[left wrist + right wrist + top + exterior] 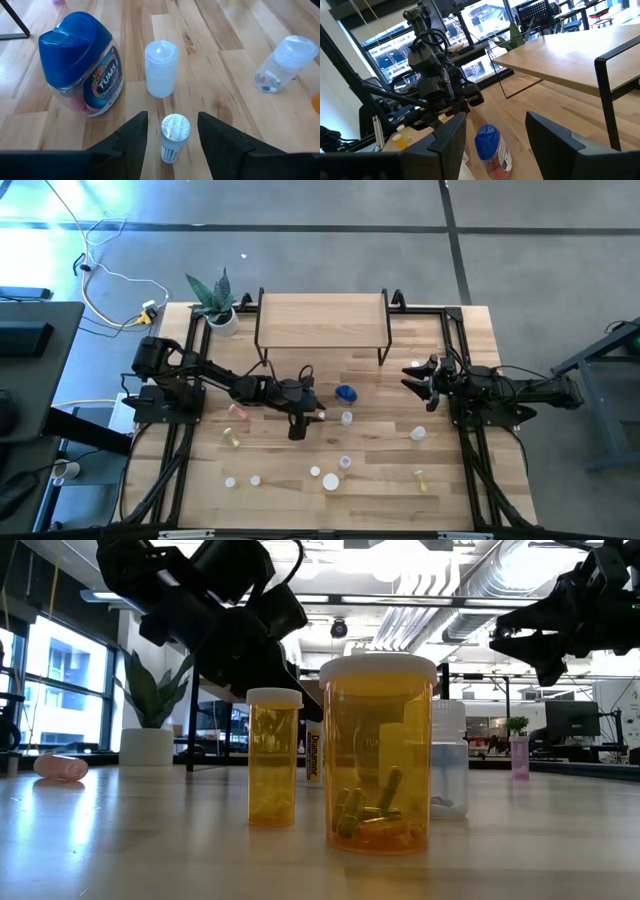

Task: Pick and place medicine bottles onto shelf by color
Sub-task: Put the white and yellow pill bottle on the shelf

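In the left wrist view a tiny white vial (175, 137) with a silvery cap stands upright on the table. My left gripper (173, 131) is open, one finger on each side of the vial with a narrow gap on both sides. Just beyond stand a white bottle (161, 67) and the larger blue-capped bottle (82, 62). A clear bottle (282, 70) with a white cap stands upright farther off. The light wooden shelf (322, 320) stands at the table's far middle. My right gripper (415, 375) waits open near the right edge, level and pointing toward the blue bottle (490, 150).
Several small bottles are scattered over the near half of the table, among them a pink one (238, 410), a yellow one (232, 440) and a white one (418, 433). Two orange bottles (378, 755) stand close to the low camera. A potted plant (215, 300) is at the far left.
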Controlling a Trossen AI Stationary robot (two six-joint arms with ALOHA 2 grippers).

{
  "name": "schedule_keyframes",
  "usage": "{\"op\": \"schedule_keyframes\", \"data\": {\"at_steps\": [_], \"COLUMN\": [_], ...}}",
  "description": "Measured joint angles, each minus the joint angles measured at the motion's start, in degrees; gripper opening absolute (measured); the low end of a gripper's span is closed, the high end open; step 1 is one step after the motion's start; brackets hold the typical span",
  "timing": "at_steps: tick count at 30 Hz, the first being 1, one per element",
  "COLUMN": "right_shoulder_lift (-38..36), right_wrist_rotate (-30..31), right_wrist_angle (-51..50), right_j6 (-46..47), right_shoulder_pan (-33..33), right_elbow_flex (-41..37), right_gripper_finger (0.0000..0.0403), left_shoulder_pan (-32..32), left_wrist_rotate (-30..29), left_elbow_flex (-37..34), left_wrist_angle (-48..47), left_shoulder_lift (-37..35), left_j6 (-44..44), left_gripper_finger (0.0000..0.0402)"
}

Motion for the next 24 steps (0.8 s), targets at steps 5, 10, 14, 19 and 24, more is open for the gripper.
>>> {"op": "schedule_keyframes", "data": {"at_steps": [5, 10, 14, 19, 24], "right_shoulder_lift": [0.0, 0.0, 0.0, 0.0, 0.0], "right_wrist_rotate": [0.0, 0.0, 0.0, 0.0, 0.0], "right_wrist_angle": [0.0, 0.0, 0.0, 0.0, 0.0], "right_j6": [0.0, 0.0, 0.0, 0.0, 0.0], "right_shoulder_pan": [0.0, 0.0, 0.0, 0.0, 0.0], "right_elbow_flex": [0.0, 0.0, 0.0, 0.0, 0.0], "right_gripper_finger": [0.0197, 0.0197, 0.0197, 0.0197, 0.0197], "left_shoulder_pan": [0.0, 0.0, 0.0, 0.1, 1.0], "left_wrist_rotate": [0.0, 0.0, 0.0, -1.0, -1.1], "left_elbow_flex": [0.0, 0.0, 0.0, 0.0, 0.0], "left_wrist_angle": [0.0, 0.0, 0.0, 0.0, 0.1], "left_shoulder_lift": [0.0, 0.0, 0.0, 0.0, 0.0], "left_j6": [0.0, 0.0, -0.4, -0.7, -4.2], "left_gripper_finger": [0.0134, 0.0103, 0.008, 0.0072, 0.0077]}}
